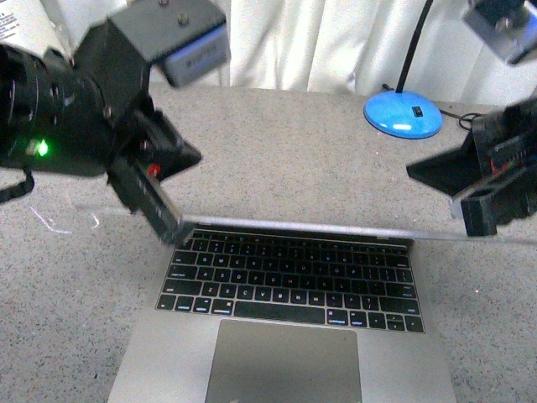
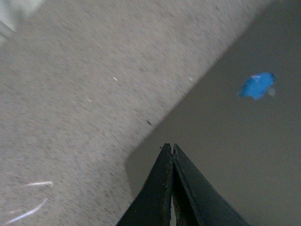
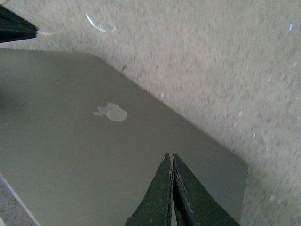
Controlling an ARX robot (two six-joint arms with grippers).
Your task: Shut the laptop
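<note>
The grey-silver laptop lies open on the table, its black keys and trackpad showing. Its lid is tipped forward over the keys and shows only as a thin edge in the front view. My left gripper is shut, its tip at the lid's left corner; in the left wrist view it rests over the grey lid back. My right gripper is shut by the lid's right end; in the right wrist view it is over the lid near the apple logo.
A blue lamp base with a black stem stands at the back right on the speckled grey table. White curtains hang behind. The lamp is mirrored as a blue patch on the lid.
</note>
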